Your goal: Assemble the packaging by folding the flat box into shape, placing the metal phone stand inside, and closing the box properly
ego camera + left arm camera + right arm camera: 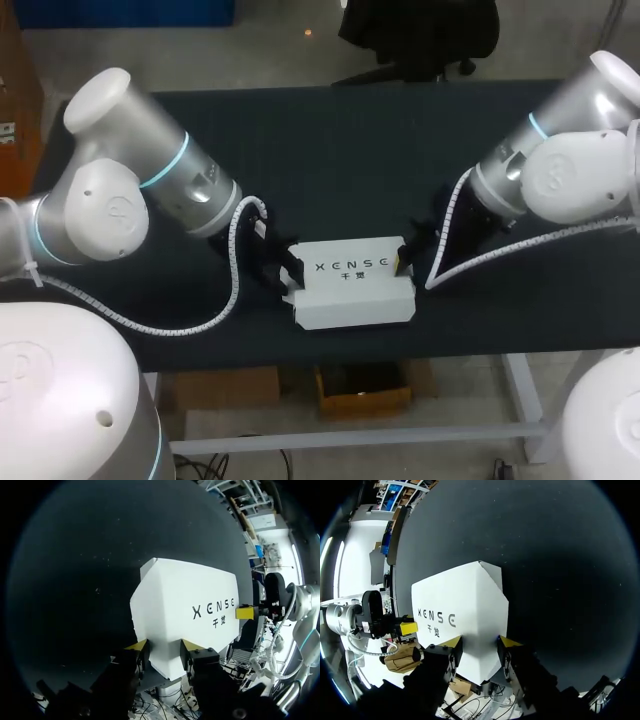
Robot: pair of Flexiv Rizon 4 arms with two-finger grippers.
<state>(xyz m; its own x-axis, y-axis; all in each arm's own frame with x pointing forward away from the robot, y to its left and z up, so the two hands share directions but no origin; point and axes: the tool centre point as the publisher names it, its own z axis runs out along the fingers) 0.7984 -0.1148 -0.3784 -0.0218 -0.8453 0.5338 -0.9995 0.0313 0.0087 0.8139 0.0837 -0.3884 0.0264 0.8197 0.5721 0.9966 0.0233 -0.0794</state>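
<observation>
Left claw (pixel 164 647): you have it clenched on the left end of the white box (pixel 355 290). Right claw (pixel 480 644): clenched on the right end. Box: folded into shape, on the dark table (pixel 330 140), lower centre of the frame.

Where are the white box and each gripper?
white box (pixel 352 290): head view, middle of its top face.
left gripper (pixel 164 647): left wrist view, midway between fingertips.
right gripper (pixel 479 642): right wrist view, midway between fingertips.

Matt cardboard box (pixel 352 285), matt dark table (pixel 300 130)
</observation>
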